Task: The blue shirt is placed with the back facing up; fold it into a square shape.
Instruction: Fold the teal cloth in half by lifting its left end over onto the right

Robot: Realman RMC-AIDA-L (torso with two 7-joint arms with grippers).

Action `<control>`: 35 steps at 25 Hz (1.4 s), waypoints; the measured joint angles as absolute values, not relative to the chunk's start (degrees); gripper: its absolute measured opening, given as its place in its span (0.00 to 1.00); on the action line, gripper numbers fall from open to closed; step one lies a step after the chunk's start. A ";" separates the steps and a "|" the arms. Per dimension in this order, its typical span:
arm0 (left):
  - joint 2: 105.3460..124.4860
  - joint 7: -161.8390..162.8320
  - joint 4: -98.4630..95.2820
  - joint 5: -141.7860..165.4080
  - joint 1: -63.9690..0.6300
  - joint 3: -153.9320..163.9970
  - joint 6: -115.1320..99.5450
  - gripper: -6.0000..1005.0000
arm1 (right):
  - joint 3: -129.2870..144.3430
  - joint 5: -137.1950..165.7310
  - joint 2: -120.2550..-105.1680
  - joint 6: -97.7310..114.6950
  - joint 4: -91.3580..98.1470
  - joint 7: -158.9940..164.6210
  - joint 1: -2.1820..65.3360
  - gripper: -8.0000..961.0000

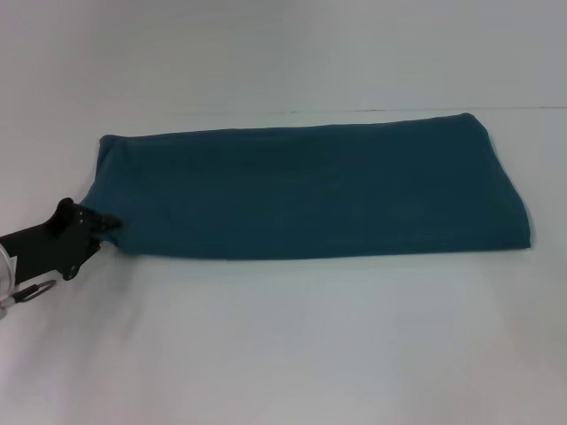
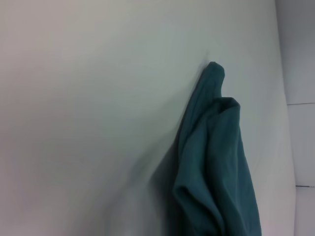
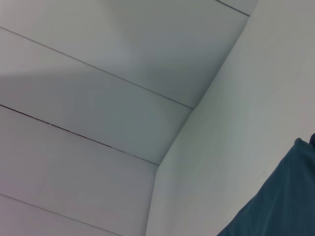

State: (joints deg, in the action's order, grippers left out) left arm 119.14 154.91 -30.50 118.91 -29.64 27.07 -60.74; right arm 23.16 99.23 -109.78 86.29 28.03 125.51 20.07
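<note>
While the blue shirt point(image 1: 310, 188) lies folded into a long band across the middle of the white table point(image 1: 283, 345), the left gripper point(image 1: 104, 225) at lower left apparently pinches its near-left corner; the right gripper is unseen.

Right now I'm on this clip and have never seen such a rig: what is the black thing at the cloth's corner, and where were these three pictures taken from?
This is a two-armed robot. The wide picture comes from a camera on its head, looking down at a white table. The other two come from cameras on its wrists.

On the table lies the blue shirt, already folded into a long band running left to right. The black part is the left gripper, at the band's near left corner and seemingly pinching the fabric there. The left wrist view shows that bunched end of the shirt up close.

The right gripper is not visible; its wrist camera shows mostly white surfaces and a corner of the shirt.
</note>
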 joint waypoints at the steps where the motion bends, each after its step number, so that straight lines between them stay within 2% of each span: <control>1: 119.10 154.80 -30.50 118.92 -29.69 27.04 -60.74 0.18 | 23.16 99.26 -109.78 86.22 28.03 125.51 20.06 0.70; 6: 118.93 151.61 -32.26 118.48 -29.33 26.65 -61.95 0.07 | 23.17 99.32 -109.78 85.94 27.57 125.51 20.02 0.70; 11: 118.26 149.44 -34.68 118.73 -27.84 26.58 -63.13 0.03 | 23.04 99.25 -109.79 85.78 27.39 125.51 19.86 0.70; 23: 116.02 149.49 -38.83 124.20 -25.24 19.80 -63.36 0.03 | 23.13 99.52 -110.43 84.87 27.23 125.51 19.72 0.70; 35: 115.86 143.39 -38.99 118.29 -28.32 19.50 -71.92 0.04 | 23.64 100.34 -110.57 84.21 27.24 124.95 20.33 0.70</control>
